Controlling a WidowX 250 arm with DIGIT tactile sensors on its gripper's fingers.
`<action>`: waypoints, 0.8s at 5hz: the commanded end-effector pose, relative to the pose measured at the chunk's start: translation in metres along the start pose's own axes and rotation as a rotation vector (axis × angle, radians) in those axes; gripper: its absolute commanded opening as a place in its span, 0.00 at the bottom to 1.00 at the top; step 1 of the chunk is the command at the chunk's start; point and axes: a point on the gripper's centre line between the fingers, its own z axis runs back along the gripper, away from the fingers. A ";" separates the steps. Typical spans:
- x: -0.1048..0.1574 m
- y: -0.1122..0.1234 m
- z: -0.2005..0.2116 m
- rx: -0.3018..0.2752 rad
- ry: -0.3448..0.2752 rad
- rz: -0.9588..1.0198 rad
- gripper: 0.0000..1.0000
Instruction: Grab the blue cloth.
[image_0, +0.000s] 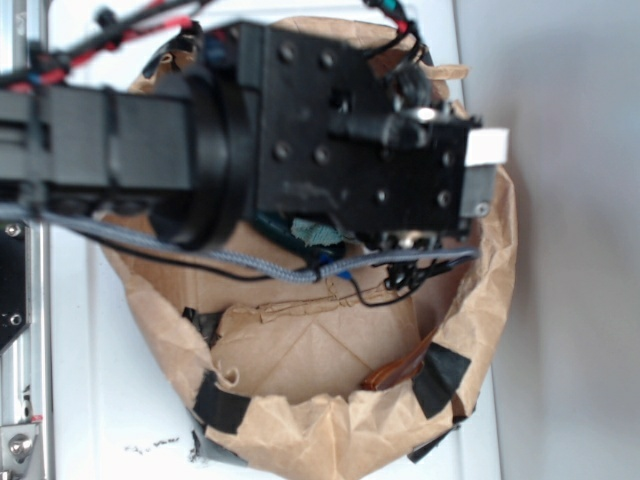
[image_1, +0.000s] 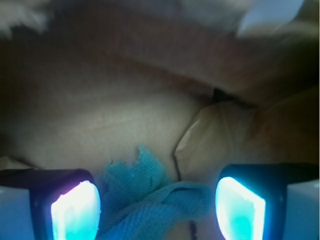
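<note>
The blue cloth (image_1: 150, 197) lies crumpled on the brown paper floor of a bag, right between my two glowing fingertips. In the wrist view my gripper (image_1: 157, 210) stands open, with its pads (image_1: 75, 212) wide apart on either side of the cloth and not pressing it. From the exterior view only a small teal scrap of the blue cloth (image_0: 318, 234) shows beneath the black arm, which reaches down into the bag; the fingers themselves are hidden there.
The brown paper bag (image_0: 330, 440) has rolled-down walls patched with black tape (image_0: 220, 405). A reddish-brown object (image_0: 392, 374) lies at the bag's near right. Cables (image_0: 300, 272) hang under the arm. A fold of paper (image_1: 220, 135) rises beyond the cloth.
</note>
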 end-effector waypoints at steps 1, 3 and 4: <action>-0.015 -0.019 -0.013 -0.099 0.011 -0.087 1.00; -0.025 -0.031 -0.026 -0.048 -0.063 -0.090 0.00; -0.026 -0.030 -0.011 -0.091 -0.061 -0.110 0.00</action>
